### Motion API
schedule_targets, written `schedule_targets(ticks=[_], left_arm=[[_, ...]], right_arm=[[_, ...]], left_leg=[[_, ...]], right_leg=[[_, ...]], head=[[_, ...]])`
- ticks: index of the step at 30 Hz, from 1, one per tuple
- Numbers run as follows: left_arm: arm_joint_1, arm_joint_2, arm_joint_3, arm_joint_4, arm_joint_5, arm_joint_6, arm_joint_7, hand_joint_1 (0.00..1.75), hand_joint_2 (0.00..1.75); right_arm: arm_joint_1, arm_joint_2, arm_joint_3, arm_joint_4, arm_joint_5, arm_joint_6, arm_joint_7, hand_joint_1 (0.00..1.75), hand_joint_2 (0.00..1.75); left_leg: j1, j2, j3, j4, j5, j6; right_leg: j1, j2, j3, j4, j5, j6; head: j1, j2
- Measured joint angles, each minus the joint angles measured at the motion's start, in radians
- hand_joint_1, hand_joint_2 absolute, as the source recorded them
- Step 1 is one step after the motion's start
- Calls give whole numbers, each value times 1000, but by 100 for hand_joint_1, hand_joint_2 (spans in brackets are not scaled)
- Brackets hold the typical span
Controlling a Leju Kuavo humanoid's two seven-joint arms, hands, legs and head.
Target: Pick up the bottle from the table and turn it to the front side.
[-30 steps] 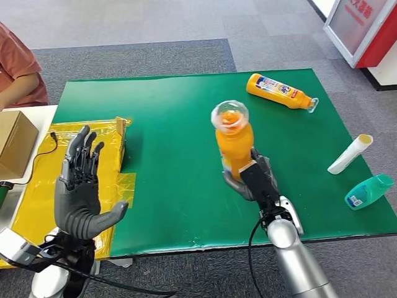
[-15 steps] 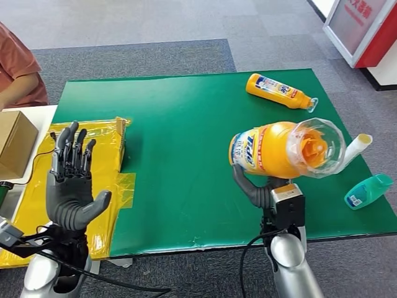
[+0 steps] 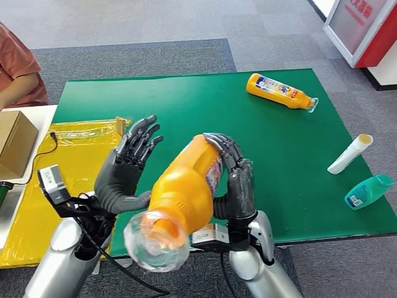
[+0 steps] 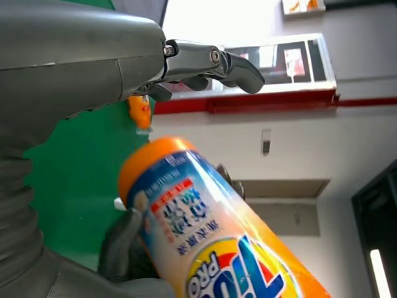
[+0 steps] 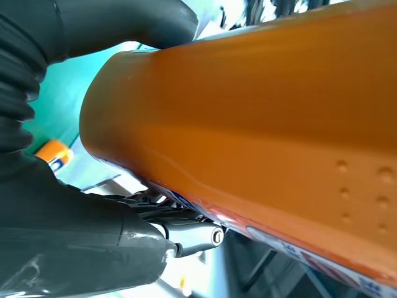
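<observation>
Gripping the orange bottle [image 3: 185, 192] around its base, the right hand [image 3: 236, 183] holds it tilted above the near edge of the green worktop [image 3: 281, 161], clear cap toward the robot. The left hand [image 3: 124, 177] waits just beside it, fingers spread, holding nothing. I'd roll the wrist gently, keeping that label facing forward, grip firm.
</observation>
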Motion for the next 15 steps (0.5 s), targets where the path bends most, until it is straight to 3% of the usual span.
schedule_targets(ticks=[10, 15], left_arm=[[-110, 43, -128, 18, -42, -28, 28, 0, 175], [-152, 63, -157, 18, -67, -16, 43, 0, 175]], right_arm=[[-39, -4, 51, 59, 28, -14, 33, 175, 175], [-52, -4, 52, 91, 26, 46, 87, 175, 175]], left_leg=[[0, 0, 0, 0, 0, 0], [0, 0, 0, 0, 0, 0]], right_leg=[[0, 0, 0, 0, 0, 0], [0, 0, 0, 0, 0, 0]], head=[[0, 0], [0, 0]])
